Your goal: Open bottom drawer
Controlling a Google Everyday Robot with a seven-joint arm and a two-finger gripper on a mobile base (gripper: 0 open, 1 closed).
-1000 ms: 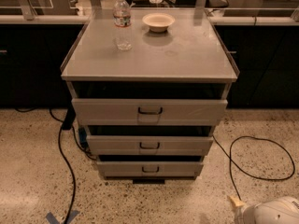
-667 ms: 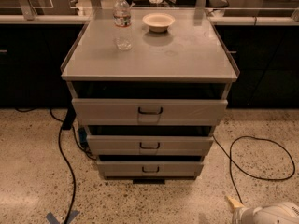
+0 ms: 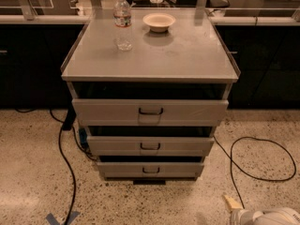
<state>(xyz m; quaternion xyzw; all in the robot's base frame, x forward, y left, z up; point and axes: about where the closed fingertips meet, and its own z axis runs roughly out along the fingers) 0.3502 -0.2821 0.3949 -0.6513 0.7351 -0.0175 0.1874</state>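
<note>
Bottom drawer at the foot of the cabinet, gripper low in the right corner
The bottom drawer [image 3: 150, 169] is the lowest of three in the grey metal cabinet [image 3: 150, 60], just above the speckled floor [image 3: 33, 172]; its front is the slimmest, plain grey, with a small dark handle [image 3: 151, 170] at the centre and a dark strip of shadow along its top edge. The gripper [image 3: 236, 207] sits near the floor at the lower right corner of the view, well apart from the drawer, and whether it is spread or closed cannot be told. A water bottle [image 3: 123, 20] and a pale bowl [image 3: 159, 21] stand on the cabinet top, and a black cable [image 3: 262, 157] loops on the floor to the right
</note>
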